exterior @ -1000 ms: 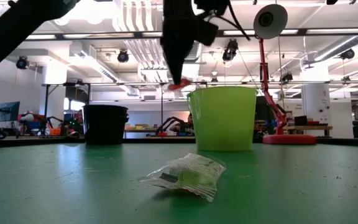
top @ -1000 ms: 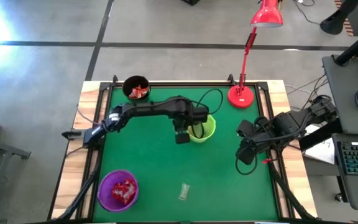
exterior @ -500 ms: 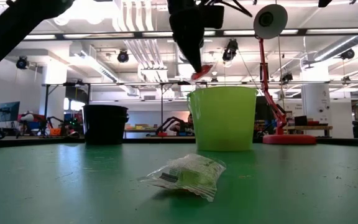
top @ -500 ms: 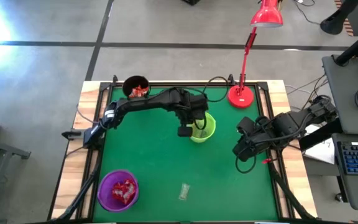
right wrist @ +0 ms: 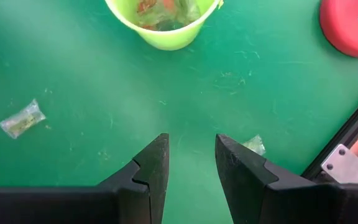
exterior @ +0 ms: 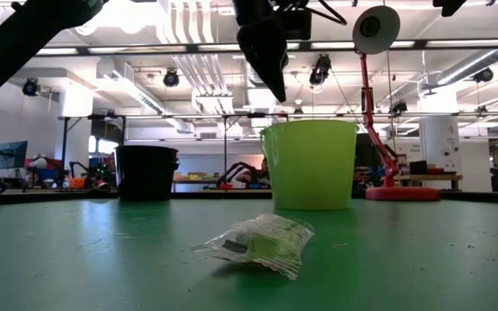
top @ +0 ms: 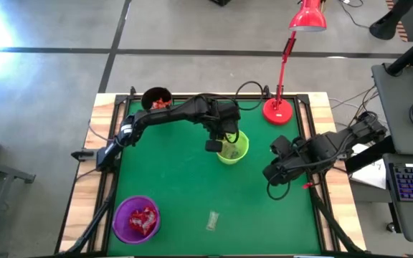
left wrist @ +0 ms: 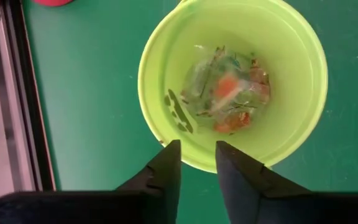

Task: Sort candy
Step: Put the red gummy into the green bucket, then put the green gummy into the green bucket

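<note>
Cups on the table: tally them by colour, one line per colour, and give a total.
Purple cup: 1
Green cup: 1
Black cup: 1
Total: 3 cups

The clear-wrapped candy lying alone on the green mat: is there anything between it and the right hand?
Nothing visible. The clear-wrapped candy lies alone on bare green mat, and the right hand, open and empty, has only mat between. The green cup stands off that line, under the left hand.
</note>
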